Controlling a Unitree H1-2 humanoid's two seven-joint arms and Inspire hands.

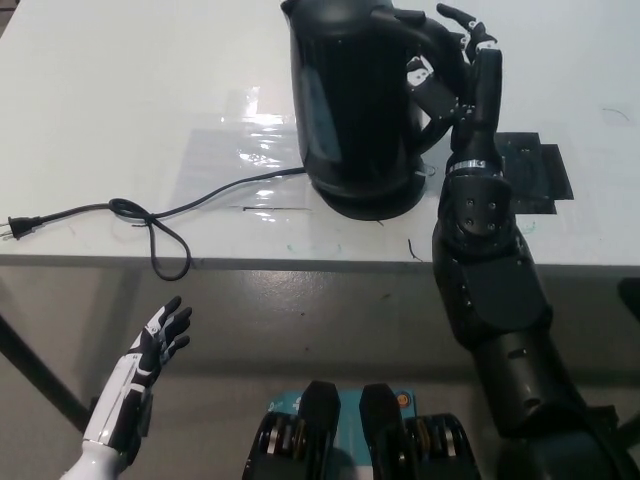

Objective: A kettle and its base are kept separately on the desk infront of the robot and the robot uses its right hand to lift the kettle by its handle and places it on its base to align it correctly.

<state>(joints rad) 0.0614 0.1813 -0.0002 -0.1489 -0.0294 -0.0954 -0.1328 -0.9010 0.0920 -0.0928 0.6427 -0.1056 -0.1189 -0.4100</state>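
Note:
The black kettle [355,100] stands upright on its round black base [372,207] near the middle of the white desk [120,90]. Only the base's front rim shows under the kettle. My black right hand [468,80] is right beside the kettle's handle [432,40], on its right. Its fingers are curled around the handle, though the top finger sticks up. My white left hand [155,345] hangs open below the desk's front edge at the lower left.
The base's black cord [160,215] runs left across the desk, loops near the front edge and ends in a plug [18,228]. A flat black mat [535,165] lies right of the kettle behind my right arm. A clear sheet [240,155] lies left of the base.

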